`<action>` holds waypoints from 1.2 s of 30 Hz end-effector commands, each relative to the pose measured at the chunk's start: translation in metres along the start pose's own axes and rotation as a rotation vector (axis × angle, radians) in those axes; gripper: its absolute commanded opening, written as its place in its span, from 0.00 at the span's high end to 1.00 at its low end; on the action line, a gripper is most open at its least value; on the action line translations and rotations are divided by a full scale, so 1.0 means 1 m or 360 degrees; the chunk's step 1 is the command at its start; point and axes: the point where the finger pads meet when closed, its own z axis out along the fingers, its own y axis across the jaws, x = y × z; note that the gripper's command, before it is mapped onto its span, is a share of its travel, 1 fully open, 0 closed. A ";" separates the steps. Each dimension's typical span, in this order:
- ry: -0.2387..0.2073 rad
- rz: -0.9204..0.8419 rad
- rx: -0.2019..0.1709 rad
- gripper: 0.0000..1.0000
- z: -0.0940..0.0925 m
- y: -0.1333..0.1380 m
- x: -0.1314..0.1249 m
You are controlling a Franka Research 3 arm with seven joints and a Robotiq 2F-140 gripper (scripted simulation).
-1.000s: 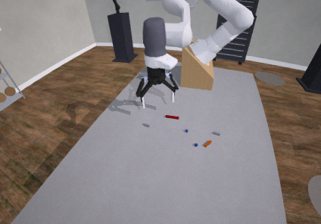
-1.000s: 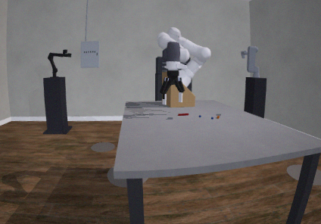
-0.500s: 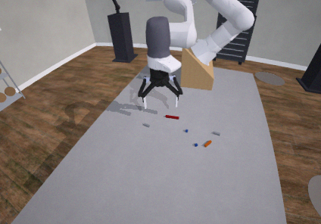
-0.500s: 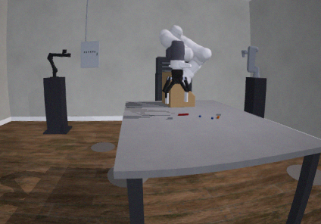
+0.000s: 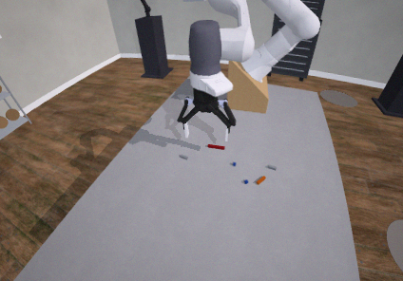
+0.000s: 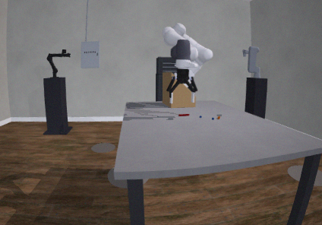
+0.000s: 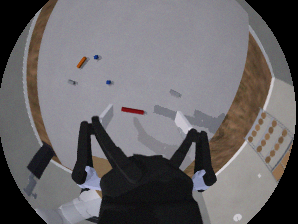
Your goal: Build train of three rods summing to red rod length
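My gripper (image 5: 206, 131) hangs open and empty above the table, a little behind and left of the red rod (image 5: 216, 146). The red rod lies flat on the grey table; it also shows in the wrist view (image 7: 133, 110) and the exterior view (image 6: 184, 115). A grey rod (image 5: 183, 157) lies left of it, a second grey rod (image 5: 271, 167) to the right. Two small blue rods (image 5: 233, 164) (image 5: 245, 181) lie in front of the red rod. An orange rod (image 5: 260, 179) lies beside the nearer blue one. In the wrist view the fingers stand wide apart.
A tan wedge-shaped box (image 5: 247, 88) stands on the table behind the gripper, by the arm's base. Dark pedestals (image 5: 153, 46) and a black rack (image 5: 297, 36) stand on the floor beyond the table.
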 end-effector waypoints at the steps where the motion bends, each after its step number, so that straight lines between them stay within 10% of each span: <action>1: 0.0020 0.0266 -0.0014 0.00 -0.003 -0.006 0.011; 36: 0.0026 0.1054 -0.0004 0.00 -0.008 -0.077 0.074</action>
